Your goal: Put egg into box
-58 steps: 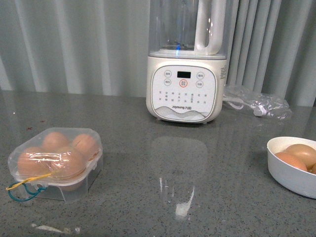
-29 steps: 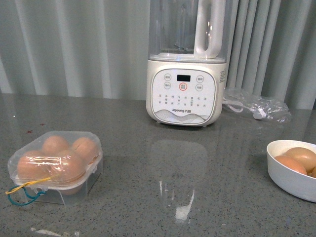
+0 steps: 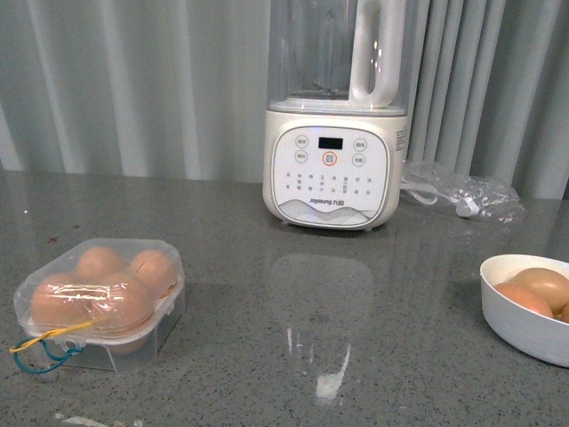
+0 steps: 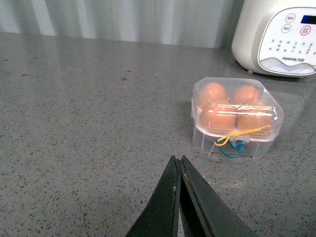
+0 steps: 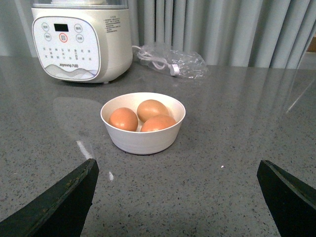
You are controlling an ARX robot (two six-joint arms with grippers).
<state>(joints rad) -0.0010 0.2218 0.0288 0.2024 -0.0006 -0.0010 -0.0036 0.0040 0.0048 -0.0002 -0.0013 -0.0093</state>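
Note:
The box (image 3: 98,298) is a small clear plastic case at the table's front left. Its lid is down over several brown eggs, and blue and yellow bands hang at its near corner. In the left wrist view the box (image 4: 237,118) lies ahead of my left gripper (image 4: 178,160), which is shut on nothing and well apart from it. Three more brown eggs lie in a round white bowl (image 5: 143,140); the nearest egg (image 5: 158,123) looks just like the others. My right gripper (image 5: 177,165) stands wide open and empty short of the bowl. Neither arm shows in the front view.
A white blender (image 3: 329,169) with a clear jug stands at the back centre. A crumpled clear bag with a cord (image 3: 462,191) lies to its right. The bowl (image 3: 520,325) sits at the table's right edge of the front view. Grey curtains hang behind the speckled grey table.
The whole front view has drifted, so everything sits slightly lower in the picture. Box, bowl and blender keep their places relative to each other.

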